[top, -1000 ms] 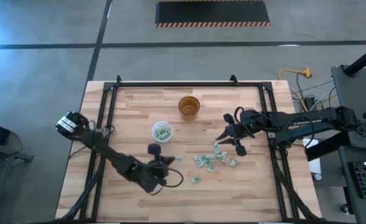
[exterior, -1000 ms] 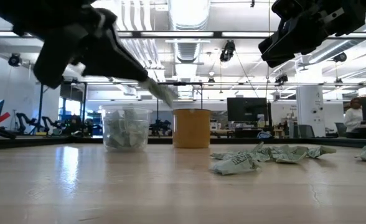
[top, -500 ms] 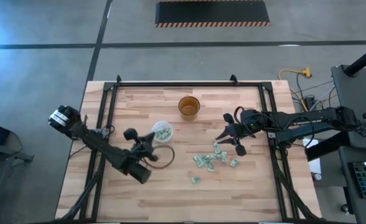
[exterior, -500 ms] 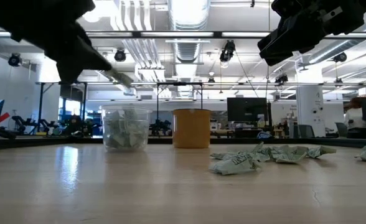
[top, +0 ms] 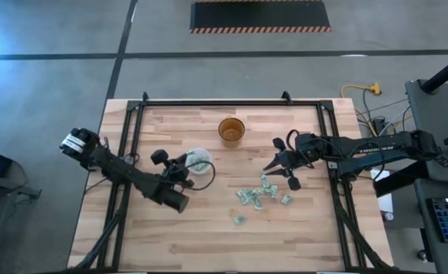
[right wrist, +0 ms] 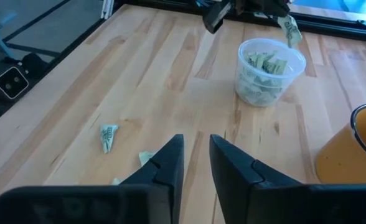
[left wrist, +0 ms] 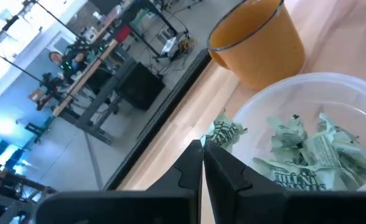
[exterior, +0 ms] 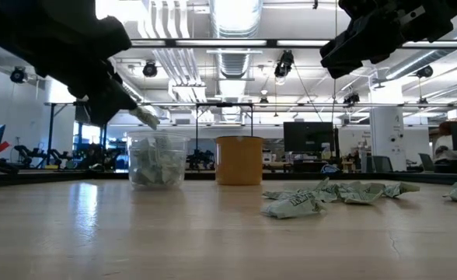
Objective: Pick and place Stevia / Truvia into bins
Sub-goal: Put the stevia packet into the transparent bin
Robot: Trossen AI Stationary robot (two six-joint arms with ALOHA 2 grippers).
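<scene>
Overhead and table-level views share the translucent cup [top: 199, 160] (wrists closer).

Pale-green sachets [top: 260, 192] (translucent cup [top: 231, 130])

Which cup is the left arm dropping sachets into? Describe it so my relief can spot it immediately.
On the wooden table, look near the middle, just left of the loose sachet pile. The translucent whitish cup stands there, already holding green-and-white sachets, with the left gripper holding a sachet at its rim. Its neighbour, the amber cup, is opaque orange-brown.

I am working in an open-plan robotics lab: exposed silver ceiling ducts [exterior: 230, 54], dark computer monitors [exterior: 307, 137], grey concrete floor [top: 49, 91].
</scene>
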